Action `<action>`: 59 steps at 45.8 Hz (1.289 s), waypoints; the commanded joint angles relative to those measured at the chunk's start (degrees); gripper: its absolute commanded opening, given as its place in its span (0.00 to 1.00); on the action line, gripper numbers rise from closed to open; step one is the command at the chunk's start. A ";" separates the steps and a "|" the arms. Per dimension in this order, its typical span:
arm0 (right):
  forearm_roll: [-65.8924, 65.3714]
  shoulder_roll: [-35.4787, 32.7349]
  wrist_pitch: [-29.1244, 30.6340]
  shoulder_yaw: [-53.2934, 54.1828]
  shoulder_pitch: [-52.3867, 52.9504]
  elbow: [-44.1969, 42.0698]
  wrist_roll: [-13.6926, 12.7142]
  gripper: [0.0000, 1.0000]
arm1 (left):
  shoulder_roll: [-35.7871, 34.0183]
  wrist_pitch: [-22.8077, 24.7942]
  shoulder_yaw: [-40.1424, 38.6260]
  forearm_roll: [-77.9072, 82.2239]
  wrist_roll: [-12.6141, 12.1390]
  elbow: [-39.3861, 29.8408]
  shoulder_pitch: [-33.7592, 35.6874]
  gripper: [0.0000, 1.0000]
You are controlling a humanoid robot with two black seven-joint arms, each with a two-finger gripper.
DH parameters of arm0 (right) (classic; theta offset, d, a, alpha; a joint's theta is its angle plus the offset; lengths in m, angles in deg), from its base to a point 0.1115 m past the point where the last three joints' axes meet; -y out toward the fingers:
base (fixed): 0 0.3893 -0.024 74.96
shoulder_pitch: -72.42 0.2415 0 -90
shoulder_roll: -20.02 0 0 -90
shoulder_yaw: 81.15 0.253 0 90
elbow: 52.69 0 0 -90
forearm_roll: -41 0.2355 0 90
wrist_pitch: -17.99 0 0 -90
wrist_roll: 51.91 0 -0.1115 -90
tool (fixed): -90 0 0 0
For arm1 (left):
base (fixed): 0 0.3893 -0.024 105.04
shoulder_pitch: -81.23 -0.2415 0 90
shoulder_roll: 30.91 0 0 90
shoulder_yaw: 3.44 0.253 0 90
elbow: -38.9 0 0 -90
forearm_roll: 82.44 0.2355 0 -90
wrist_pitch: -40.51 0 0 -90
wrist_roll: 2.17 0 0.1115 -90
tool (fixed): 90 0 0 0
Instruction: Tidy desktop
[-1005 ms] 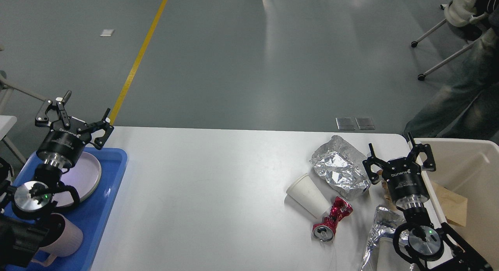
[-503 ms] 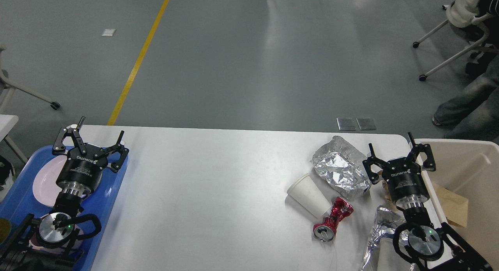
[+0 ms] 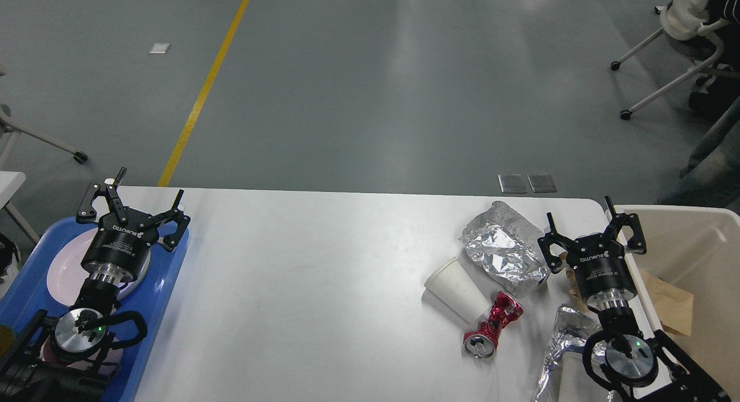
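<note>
Tabletop [image 3: 324, 286] spans the view's lower half. Litter sits just left of the right claw [image 3: 591, 227]: crumpled foil [image 3: 503, 251], light, springy; paper cup [image 3: 457, 289], crushable, take mid-wall; dented red can [image 3: 491, 327], stiff. Both claws, left claw [image 3: 134, 199] included, spread apart, empty.

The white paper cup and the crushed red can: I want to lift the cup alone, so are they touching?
Touching. In the head view the white paper cup lies on its side, its narrow end against the crushed red can, no gap visible.
</note>
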 commanded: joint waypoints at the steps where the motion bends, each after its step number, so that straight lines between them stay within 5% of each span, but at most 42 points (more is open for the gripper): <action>1: -0.07 0.00 0.00 0.00 0.00 0.00 0.00 1.00 | 0.07 -0.55 -0.83 -0.26 0.20 0.11 0.89 0.96; 21: -0.07 0.00 0.00 0.00 0.00 0.00 0.00 1.00 | 0.07 0.68 -0.04 0.09 0.82 0.11 -3.49 0.96; 29: 0.01 0.00 0.00 0.00 0.00 0.00 0.00 1.00 | 0.16 6.30 0.04 -0.26 5.04 0.37 -5.52 0.97; 59: 0.01 0.00 0.00 0.00 0.00 0.00 0.00 1.00 | -0.11 6.66 0.13 -0.25 5.04 1.07 -5.70 0.97</action>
